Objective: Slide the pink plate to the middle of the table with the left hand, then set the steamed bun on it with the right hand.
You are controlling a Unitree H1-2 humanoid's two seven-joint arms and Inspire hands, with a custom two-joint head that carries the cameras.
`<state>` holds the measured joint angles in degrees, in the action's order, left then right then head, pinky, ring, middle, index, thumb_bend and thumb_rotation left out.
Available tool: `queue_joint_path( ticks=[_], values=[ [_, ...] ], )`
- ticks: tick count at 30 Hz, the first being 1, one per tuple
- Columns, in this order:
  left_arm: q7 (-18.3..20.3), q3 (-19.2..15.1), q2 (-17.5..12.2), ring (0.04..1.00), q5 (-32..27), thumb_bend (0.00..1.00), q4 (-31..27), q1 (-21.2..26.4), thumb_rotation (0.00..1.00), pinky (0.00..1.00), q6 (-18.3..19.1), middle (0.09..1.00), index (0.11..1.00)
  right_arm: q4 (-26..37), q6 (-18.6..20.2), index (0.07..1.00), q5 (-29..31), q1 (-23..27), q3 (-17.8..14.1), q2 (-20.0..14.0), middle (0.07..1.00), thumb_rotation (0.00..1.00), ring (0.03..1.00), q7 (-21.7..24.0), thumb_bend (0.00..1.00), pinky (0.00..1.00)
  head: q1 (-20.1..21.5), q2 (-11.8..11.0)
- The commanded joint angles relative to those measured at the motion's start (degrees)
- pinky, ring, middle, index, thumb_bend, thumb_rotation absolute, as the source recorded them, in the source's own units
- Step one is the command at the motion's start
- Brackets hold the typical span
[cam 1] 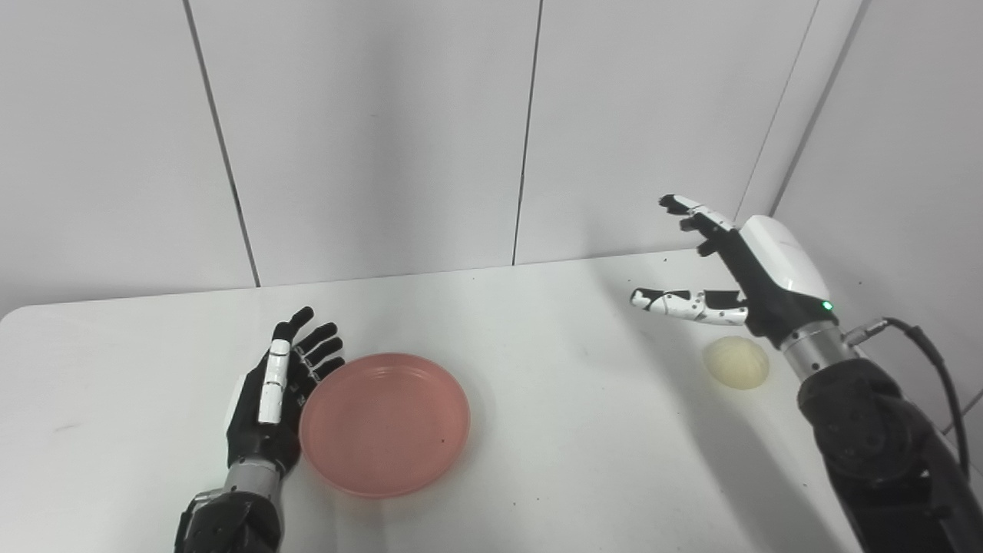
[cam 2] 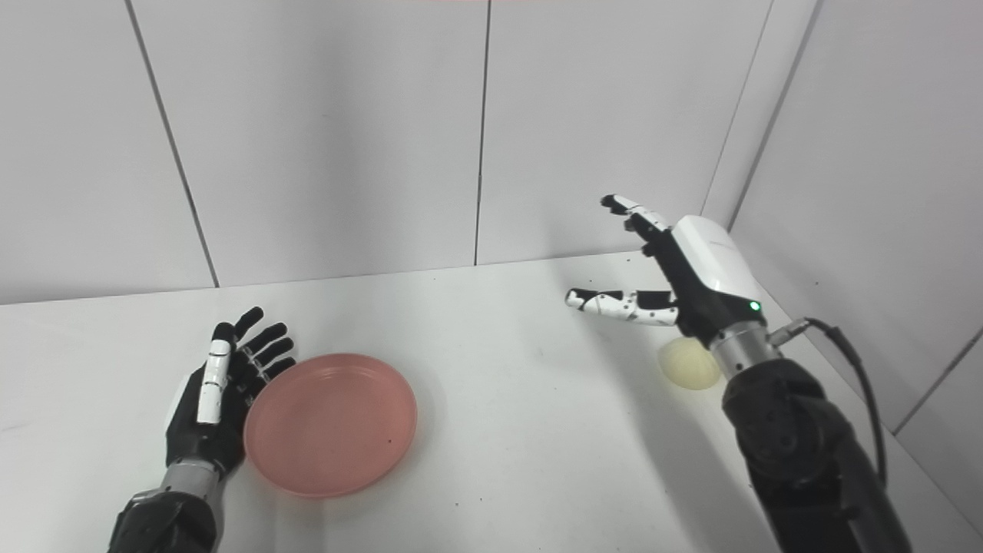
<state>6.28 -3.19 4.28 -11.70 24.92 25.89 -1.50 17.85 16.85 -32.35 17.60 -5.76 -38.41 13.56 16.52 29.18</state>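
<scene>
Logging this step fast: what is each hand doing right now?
Left hand: open, fingers raised beside the pink plate rim, holding nothing.
Right hand: open, raised above the steamed bun, holding nothing.

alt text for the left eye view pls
A robot's open left hand rests against the left rim of an empty pink plate on a white table. Its open right hand hovers above a pale steamed bun at the right.

Lab: bare white table (cam 1: 537, 330), panelled walls (cam 1: 369, 130)
</scene>
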Motion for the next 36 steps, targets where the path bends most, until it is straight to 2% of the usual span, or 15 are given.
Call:
queue_joint_path(
  ticks=[1, 4, 6, 8, 11, 13, 15, 20, 21, 23, 26, 27, 31, 33, 36],
  values=[
    [-0.02, 0.48, 0.02, 0.778, 0.65, 0.63, 0.04, -0.40, 0.82, 0.72, 0.40, 0.775, 0.839, 0.08, -0.65, 0.841, -2.86, 2.45, 0.60, -3.04, 0.861, 0.69, 0.849, 0.34, 0.97, 0.75, -0.04, 0.04],
    [0.13, 0.43, 0.00, 0.782, 0.66, 0.64, 0.61, -0.33, 0.82, 0.73, 0.05, 0.780, 0.850, -2.26, -0.30, 0.829, -6.71, 3.35, 2.18, -5.45, 0.855, 0.67, 0.854, 1.29, 0.97, 0.79, -0.18, -0.02],
    [0.18, 0.51, 0.08, 0.783, 0.84, 0.64, 0.35, -0.39, 0.82, 0.73, 0.07, 0.782, 0.852, -3.92, 1.10, 0.814, -9.16, 4.54, 3.53, -7.34, 0.832, 0.64, 0.814, 3.60, 0.99, 0.75, -0.35, 0.00],
    [0.22, 0.56, 0.13, 0.785, 1.04, 0.64, 0.21, -0.39, 0.82, 0.74, 0.07, 0.780, 0.855, -4.51, 4.16, 0.814, -11.81, 6.13, 5.13, -9.19, 0.834, 0.56, 0.793, 8.48, 0.99, 0.77, -0.39, 0.05],
    [0.40, 0.63, 0.04, 0.786, 1.16, 0.63, 0.49, -0.25, 0.82, 0.74, -0.12, 0.780, 0.858, -5.18, 7.86, 0.811, -14.94, 8.24, 7.46, -11.63, 0.834, 0.53, 0.791, 15.58, 1.00, 0.78, -0.29, -0.01],
    [0.52, 0.66, -0.01, 0.789, 1.14, 0.63, 0.61, -0.21, 0.82, 0.75, -0.15, 0.781, 0.862, -5.60, 9.35, 0.801, -16.10, 9.20, 8.38, -12.47, 0.819, 0.49, 0.785, 18.99, 1.00, 0.78, -0.26, -0.07],
    [0.65, 0.70, -0.06, 0.789, 1.08, 0.63, 0.77, -0.16, 0.82, 0.75, -0.24, 0.781, 0.862, -6.54, 9.89, 0.800, -17.49, 10.23, 9.46, -13.23, 0.843, 0.47, 0.823, 23.07, 1.00, 0.79, -0.26, -0.08],
    [0.86, 0.84, -0.21, 0.792, 1.12, 0.63, 1.16, -0.16, 0.82, 0.75, -0.58, 0.784, 0.865, -10.47, 8.67, 0.772, -17.90, 10.47, 11.10, -13.70, 0.848, 0.40, 0.854, 23.58, 1.00, 0.78, -0.34, 0.14],
    [0.86, 0.85, -0.21, 0.791, 1.11, 0.64, 1.13, -0.18, 0.81, 0.75, -0.54, 0.784, 0.864, -11.25, 8.65, 0.765, -18.47, 10.62, 11.69, -13.70, 0.834, 0.39, 0.831, 23.60, 1.00, 0.71, -0.34, 0.14],
    [0.79, 0.89, -0.19, 0.790, 1.13, 0.64, 1.00, -0.22, 0.81, 0.75, -0.36, 0.785, 0.865, -12.72, 9.03, 0.762, -19.67, 10.85, 12.73, -13.64, 0.831, 0.37, 0.819, 23.69, 1.00, 0.66, -0.38, 0.19],
    [0.76, 0.98, -0.19, 0.788, 1.26, 0.64, 1.15, -0.19, 0.82, 0.74, -0.69, 0.784, 0.865, -14.96, 9.56, 0.770, -19.89, 10.85, 12.96, -13.31, 0.854, 0.35, 0.836, 23.58, 1.00, 0.73, -0.41, 0.21],
    [0.77, 1.01, -0.20, 0.788, 1.29, 0.63, 1.25, -0.18, 0.82, 0.74, -0.84, 0.784, 0.864, -15.66, 9.14, 0.769, -19.52, 10.69, 12.81, -13.27, 0.853, 0.35, 0.835, 22.83, 1.00, 0.76, -0.43, 0.23],
    [0.85, 1.08, -0.31, 0.788, 1.46, 0.63, 1.98, 0.05, 0.82, 0.74, -1.58, 0.783, 0.859, -17.75, 7.31, 0.753, -18.13, 10.30, 12.39, -13.22, 0.804, 0.37, 0.779, 20.10, 1.00, 0.75, -0.32, 0.11],
    [0.91, 1.09, -0.34, 0.786, 1.44, 0.63, 2.28, 0.14, 0.82, 0.74, -1.88, 0.783, 0.860, -18.54, 7.44, 0.751, -17.49, 10.46, 12.62, -13.41, 0.780, 0.37, 0.751, 20.43, 1.00, 0.73, -0.35, 0.04],
    [0.90, 1.17, -0.41, 0.786, 1.42, 0.63, 2.44, 0.19, 0.82, 0.73, -2.03, 0.787, 0.866, -20.52, 7.50, 0.773, -16.59, 11.01, 13.32, -13.92, 0.798, 0.42, 0.740, 21.65, 1.00, 0.65, -0.38, 0.05]
  ],
)
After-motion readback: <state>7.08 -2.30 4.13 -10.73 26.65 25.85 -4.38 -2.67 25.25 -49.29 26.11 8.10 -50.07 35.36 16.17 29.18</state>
